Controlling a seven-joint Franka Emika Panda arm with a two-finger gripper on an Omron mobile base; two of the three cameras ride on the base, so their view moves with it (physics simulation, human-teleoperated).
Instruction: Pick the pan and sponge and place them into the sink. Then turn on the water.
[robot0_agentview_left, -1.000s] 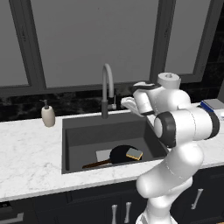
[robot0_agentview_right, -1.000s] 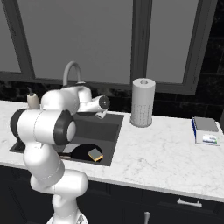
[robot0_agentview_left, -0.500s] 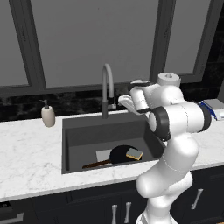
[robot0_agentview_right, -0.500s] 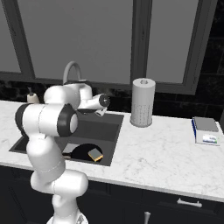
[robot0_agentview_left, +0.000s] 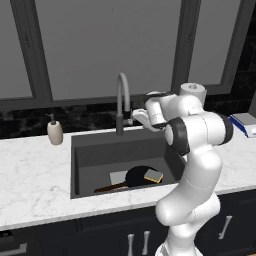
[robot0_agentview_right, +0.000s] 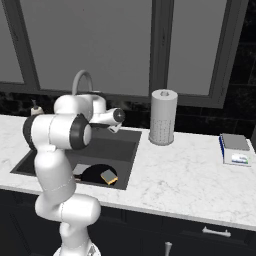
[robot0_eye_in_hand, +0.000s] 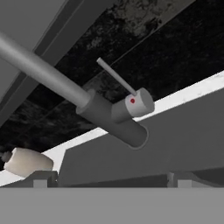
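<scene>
The black pan (robot0_agentview_left: 136, 177) lies flat on the floor of the dark grey sink (robot0_agentview_left: 115, 154), its reddish handle pointing left. The yellow sponge (robot0_agentview_left: 153, 175) rests on the pan's right part. From the right side, pan (robot0_agentview_right: 95, 172) and sponge (robot0_agentview_right: 109, 176) show in the sink (robot0_agentview_right: 122, 145). My gripper (robot0_agentview_left: 135, 116) hovers just right of the gooseneck faucet (robot0_agentview_left: 122, 100), above the basin's back edge. In the hand view the faucet body (robot0_eye_in_hand: 109, 116) and its thin lever (robot0_eye_in_hand: 114, 76) lie straight ahead, and my gripper (robot0_eye_in_hand: 109, 180) is open and empty. No water is in view at the spout.
A soap dispenser (robot0_agentview_left: 55, 132) stands on the marble left of the sink. A paper towel roll (robot0_agentview_right: 163, 117) stands right of the basin, and a blue-and-white flat block (robot0_agentview_right: 235, 149) lies further right. A dark backsplash and windows close off the back.
The hand has swung left and slightly up, closer to the faucet. The jaws stay open. Pan and sponge have not moved.
</scene>
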